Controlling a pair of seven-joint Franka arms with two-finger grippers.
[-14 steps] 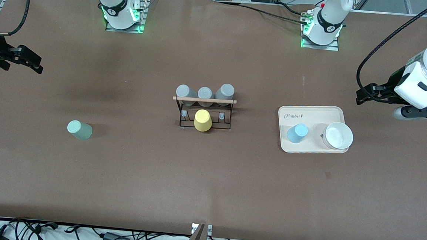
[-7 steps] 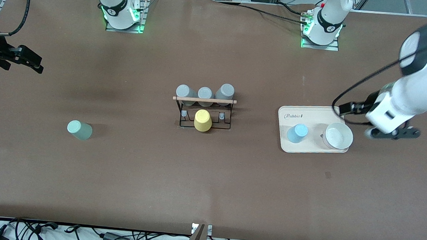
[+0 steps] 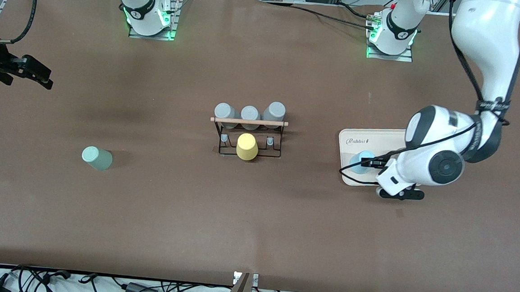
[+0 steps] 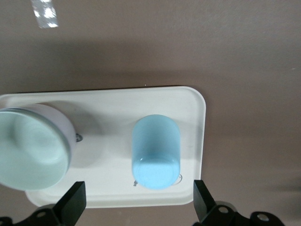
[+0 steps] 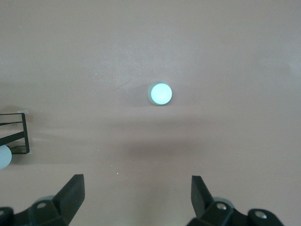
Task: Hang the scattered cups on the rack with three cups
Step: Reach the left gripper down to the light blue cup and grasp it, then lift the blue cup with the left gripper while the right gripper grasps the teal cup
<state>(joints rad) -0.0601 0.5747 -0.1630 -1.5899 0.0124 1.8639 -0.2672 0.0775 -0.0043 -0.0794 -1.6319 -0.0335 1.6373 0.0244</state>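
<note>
On the beige tray (image 3: 380, 137) toward the left arm's end of the worktop (image 3: 255, 218), we find the light blue cup (image 3: 359, 163) standing mouth down beside a white bowl (image 4: 30, 146). The left hand (image 4: 136, 200) hovers over it, fingers spread wide with the cup between them in the wrist view, gripping nothing. We judge the chief risk to be a descent that lands off-centre: one finger could clip the cup's smooth wall and tip it, or push it into the bowl. A grip set too high may also let the tapered cup slip out.

Well apart, the mint-green cup (image 3: 96, 158) stands on the bare worktop toward the right arm's end. The right hand (image 5: 136, 200) waits high above, likewise wide and empty.

At the centre, the rack (image 3: 248, 136) carries three grey cups (image 3: 249, 114) and a yellow cup (image 3: 247, 146); the free pegs flank the yellow cup closely, so a misjudged hang could knock it.
</note>
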